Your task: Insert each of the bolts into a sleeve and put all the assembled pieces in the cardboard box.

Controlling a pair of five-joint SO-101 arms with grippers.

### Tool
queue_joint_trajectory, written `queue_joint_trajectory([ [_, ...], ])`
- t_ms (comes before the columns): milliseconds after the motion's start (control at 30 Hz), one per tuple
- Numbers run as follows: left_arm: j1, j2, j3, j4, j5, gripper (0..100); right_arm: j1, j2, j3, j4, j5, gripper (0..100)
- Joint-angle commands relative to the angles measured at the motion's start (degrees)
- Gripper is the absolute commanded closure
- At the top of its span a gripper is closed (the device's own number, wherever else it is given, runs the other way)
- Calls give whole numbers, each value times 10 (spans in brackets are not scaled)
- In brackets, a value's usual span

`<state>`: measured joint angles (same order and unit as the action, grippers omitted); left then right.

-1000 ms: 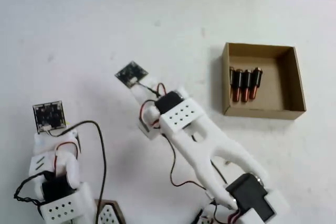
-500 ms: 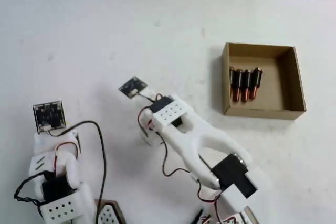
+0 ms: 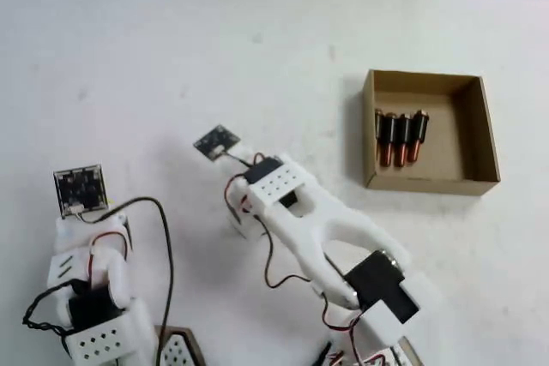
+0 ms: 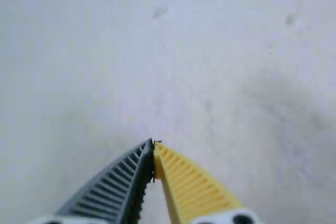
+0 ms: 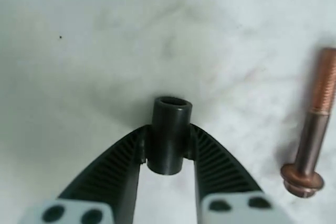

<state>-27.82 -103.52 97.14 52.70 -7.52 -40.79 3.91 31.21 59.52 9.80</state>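
My right gripper [image 5: 168, 130] is shut on a short black sleeve [image 5: 172, 109], which stands upright just above the white table. A copper bolt [image 5: 313, 124] lies flat on the table close beside it, a little apart from the gripper's fingers. In the high view the right arm [image 3: 287, 195] stretches over the middle of the table, left of the cardboard box [image 3: 426, 184]. Several assembled bolt-and-sleeve pieces [image 3: 400, 137] lie side by side in the box's left part. My left gripper [image 4: 153, 146] is shut on nothing over bare table; its arm [image 3: 90, 272] sits at the front left.
The white table [image 3: 171, 66] stretches wide behind and to the left of both arms. The right half of the box floor [image 3: 450, 139] is bare. Cables loop around both arms near the front edge.
The right arm drew back a little toward the front of the table with the sleeve, then stopped. The left arm has not moved.
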Motion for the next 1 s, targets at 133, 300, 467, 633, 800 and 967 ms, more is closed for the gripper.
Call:
queue_joint_trajectory([
  [133, 7, -6, -2, 4, -7, 977, -18, -7, -21, 4, 38, 861],
  [300, 7, -6, -2, 4, -7, 977, -26, -7, -21, 2, 36, 861],
  [467, 7, -6, -2, 4, -7, 977, -25, -1, -21, -24, 35, 909],
  [633, 7, -6, -2, 4, -7, 977, -24, 0, -17, -30, 36, 975],
  [800, 7, -6, -2, 4, -7, 977, -26, 0, -7, -33, 39, 981],
  [967, 7, -6, -2, 4, -7, 977, -13, -20, -11, -29, 36, 981],
])
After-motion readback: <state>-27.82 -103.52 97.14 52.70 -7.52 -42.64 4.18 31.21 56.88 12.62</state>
